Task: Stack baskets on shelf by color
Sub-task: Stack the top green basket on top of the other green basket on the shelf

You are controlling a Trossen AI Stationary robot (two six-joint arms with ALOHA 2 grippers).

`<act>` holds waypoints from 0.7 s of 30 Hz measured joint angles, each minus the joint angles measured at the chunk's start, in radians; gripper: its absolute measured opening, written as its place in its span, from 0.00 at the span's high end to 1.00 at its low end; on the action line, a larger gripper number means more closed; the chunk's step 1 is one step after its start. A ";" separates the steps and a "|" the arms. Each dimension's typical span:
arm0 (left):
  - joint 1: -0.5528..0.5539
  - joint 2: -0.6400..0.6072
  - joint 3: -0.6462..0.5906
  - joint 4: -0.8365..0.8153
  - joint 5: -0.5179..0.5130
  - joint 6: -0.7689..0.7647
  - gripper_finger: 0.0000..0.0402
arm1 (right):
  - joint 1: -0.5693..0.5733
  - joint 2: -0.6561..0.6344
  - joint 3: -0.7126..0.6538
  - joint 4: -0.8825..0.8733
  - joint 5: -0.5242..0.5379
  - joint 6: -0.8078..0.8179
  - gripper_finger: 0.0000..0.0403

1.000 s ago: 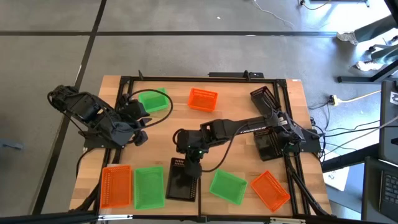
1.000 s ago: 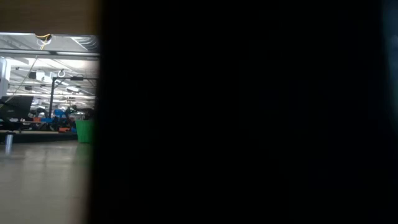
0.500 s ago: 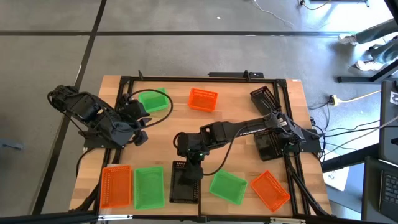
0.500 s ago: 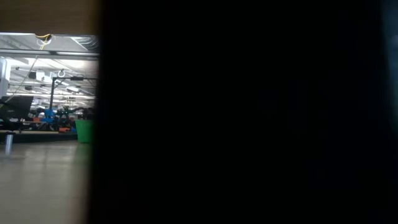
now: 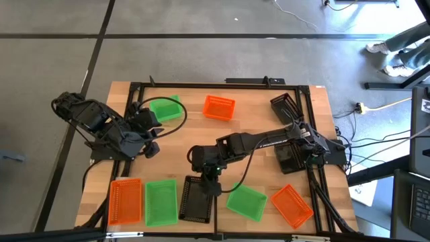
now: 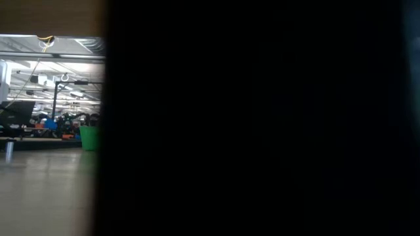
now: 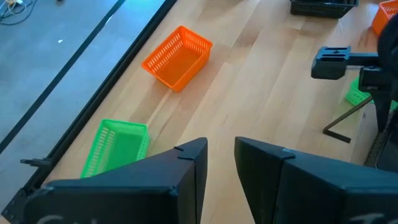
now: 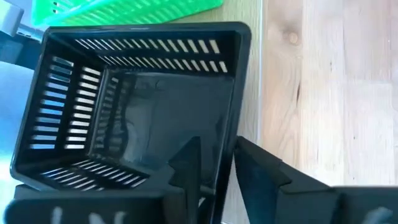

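- Grey floor surrounded the wooden table (image 5: pixel 262 134) on all sides; a black frame (image 5: pixel 201 86) ran along its edges.
- Front row, from the left: orange basket (image 5: pixel 125 200), green basket (image 5: pixel 161 202), black basket (image 5: pixel 196 199), a tilted green basket (image 5: pixel 246 202), a tilted orange basket (image 5: pixel 291 205).
- Far side: one green basket (image 5: pixel 165 107) and one orange basket (image 5: pixel 219 107), well apart from the front row. Bare planks lay open between the two rows.
- Two more black baskets (image 5: pixel 290 156) sat at the right edge.
- Right gripper (image 5: pixel 211 183) was at the black basket's far rim; its fingers (image 8: pixel 258 171) stood parted astride the wall, released.
- Left gripper (image 5: pixel 152 138) hung near the left edge by the far green basket, fingers (image 7: pixel 186 168) parted, holding nothing.
- Low view was almost wholly blocked by a dark surface.
- No writing was legible.
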 joint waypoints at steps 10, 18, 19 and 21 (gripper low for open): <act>0.000 0.000 0.000 0.000 0.000 -0.008 0.82 | -0.008 -0.032 0.000 -0.004 -0.019 -0.020 0.77; 0.000 0.000 0.000 0.001 0.000 -0.062 0.82 | -0.022 -0.123 0.000 -0.009 0.023 -0.026 0.77; 0.000 0.000 0.000 0.001 0.000 -0.063 0.82 | -0.026 -0.138 0.000 -0.010 0.039 -0.025 0.77; 0.000 0.000 0.000 0.001 -0.003 -0.071 0.82 | -0.037 -0.167 0.000 -0.019 0.079 -0.024 0.77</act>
